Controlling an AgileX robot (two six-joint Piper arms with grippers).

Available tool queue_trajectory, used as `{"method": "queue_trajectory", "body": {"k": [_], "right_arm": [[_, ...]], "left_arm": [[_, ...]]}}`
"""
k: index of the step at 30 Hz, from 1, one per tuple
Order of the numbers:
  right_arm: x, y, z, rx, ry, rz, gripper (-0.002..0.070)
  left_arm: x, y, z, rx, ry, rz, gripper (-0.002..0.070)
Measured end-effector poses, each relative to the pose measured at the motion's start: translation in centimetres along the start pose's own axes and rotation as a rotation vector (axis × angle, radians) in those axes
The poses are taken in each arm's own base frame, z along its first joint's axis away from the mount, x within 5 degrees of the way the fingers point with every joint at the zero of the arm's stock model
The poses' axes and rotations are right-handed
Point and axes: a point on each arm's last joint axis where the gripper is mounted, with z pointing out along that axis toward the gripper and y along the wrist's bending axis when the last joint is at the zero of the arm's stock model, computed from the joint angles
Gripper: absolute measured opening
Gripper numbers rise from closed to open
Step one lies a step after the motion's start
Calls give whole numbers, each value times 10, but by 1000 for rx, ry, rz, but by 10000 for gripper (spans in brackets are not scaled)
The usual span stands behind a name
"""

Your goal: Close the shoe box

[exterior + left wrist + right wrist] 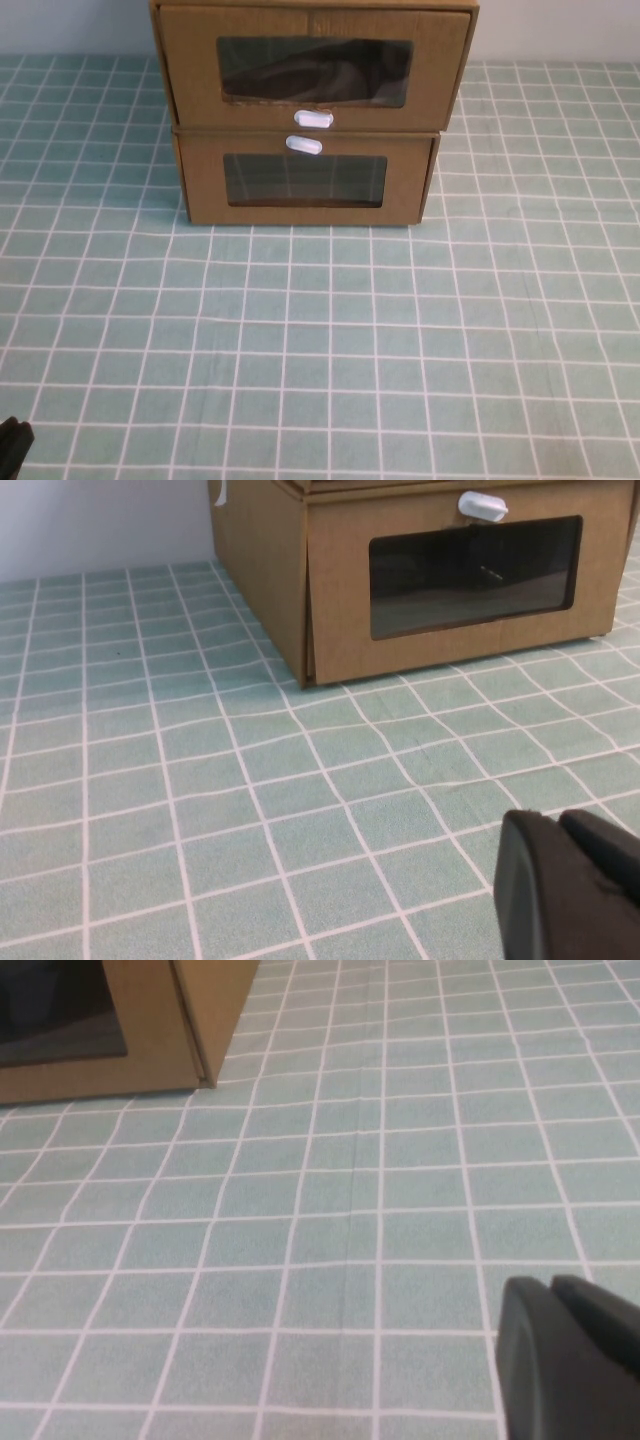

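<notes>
Shoe box [312,65] — well beyond left pincer [575,885], perhaps shut.

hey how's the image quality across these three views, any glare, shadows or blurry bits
High view: even, soft light; the shoe box window shows wrinkled reflections, only a thin shadow under the lower box. Left wrist view: box sharp, the left pincer is a dark blurred mass at the corner. Right wrist view: tablecloth grid looks bent, the right pincer is similarly dark and blurred.
</notes>
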Motion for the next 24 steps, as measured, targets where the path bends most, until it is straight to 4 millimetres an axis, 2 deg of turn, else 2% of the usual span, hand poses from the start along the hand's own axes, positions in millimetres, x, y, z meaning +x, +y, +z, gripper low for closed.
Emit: {"method": "queue_trajectory", "body": {"k": [15, 21, 24], "right_arm": [[0, 0, 0, 0, 0, 2, -11], [0, 0, 0, 0, 0, 2, -11], [0, 0, 0, 0, 0, 2, -12]], "left_arm": [[0, 1, 0, -14, -1, 30, -5], [-6, 16, -2, -200, -67, 25, -5], [-3, 20, -2, -274, -36, -25, -5]]}}
